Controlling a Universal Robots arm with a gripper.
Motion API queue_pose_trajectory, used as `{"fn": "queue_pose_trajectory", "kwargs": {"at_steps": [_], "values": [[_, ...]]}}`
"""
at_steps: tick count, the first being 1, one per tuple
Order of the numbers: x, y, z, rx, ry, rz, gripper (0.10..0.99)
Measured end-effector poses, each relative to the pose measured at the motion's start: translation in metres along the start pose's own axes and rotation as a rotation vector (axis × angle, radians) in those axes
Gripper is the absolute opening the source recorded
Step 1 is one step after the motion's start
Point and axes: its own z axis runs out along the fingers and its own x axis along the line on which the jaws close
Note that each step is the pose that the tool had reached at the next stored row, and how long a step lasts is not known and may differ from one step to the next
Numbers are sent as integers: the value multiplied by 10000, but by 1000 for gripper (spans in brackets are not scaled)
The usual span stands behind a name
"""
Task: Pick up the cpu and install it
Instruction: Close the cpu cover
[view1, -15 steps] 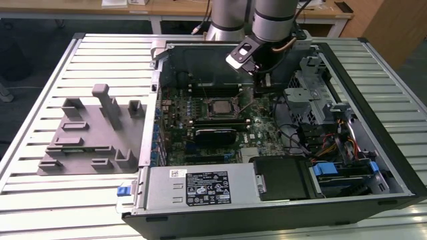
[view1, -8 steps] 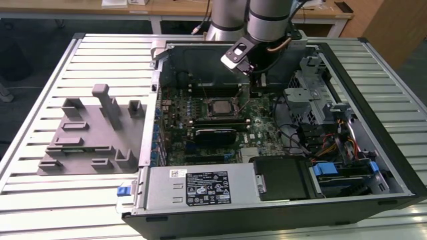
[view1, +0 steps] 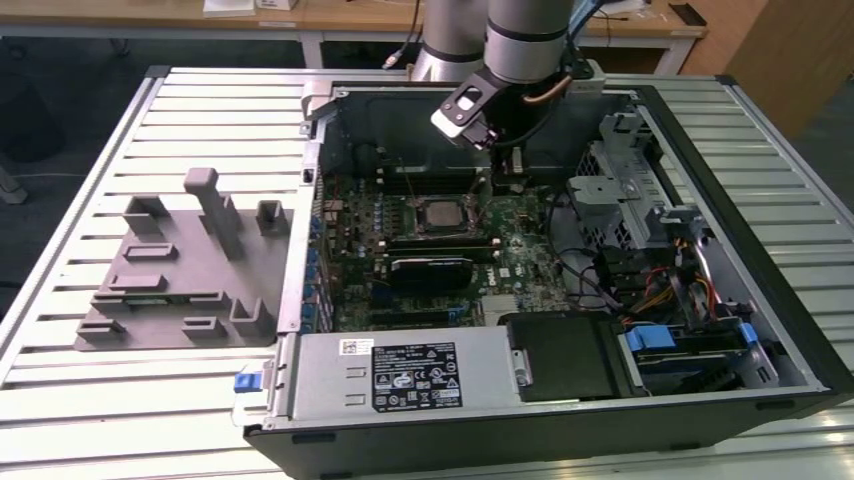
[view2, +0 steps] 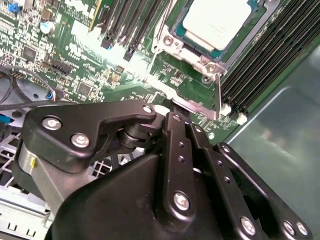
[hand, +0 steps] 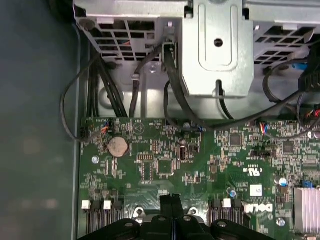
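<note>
**Q:** Legend, item one: how many processors?
**A:** One cpu (view1: 438, 212), silver-topped, lying in one open computer case (view1: 787, 330).

**Q:** Machinery?
**A:** One arm (view1: 523, 30) and one gripper (view1: 505, 178).

**Q:** On the table (view1: 80, 180) beside the case?
**A:** One grey moulded fixture (view1: 174, 270).

**Q:** Inside the case?
**A:** One grey box with a black label (view1: 400, 375) and one coin cell (hand: 118, 146). There are perhaps four memory slots (view2: 131, 30) on that side of the cpu, but they crowd together and the count is uncertain.

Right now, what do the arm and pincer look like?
The silver-grey cylindrical arm has a dark joint band and a copper-coloured cable at the wrist. The matte black pincer is built of bar linkages with rounded ends and silver screw heads.
</note>
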Motion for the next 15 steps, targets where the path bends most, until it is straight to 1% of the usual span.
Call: {"fn": "queue_pose_trajectory", "kwargs": {"at_steps": [15], "values": [[-1, -240, -12, 0, 0, 1, 106]]}}
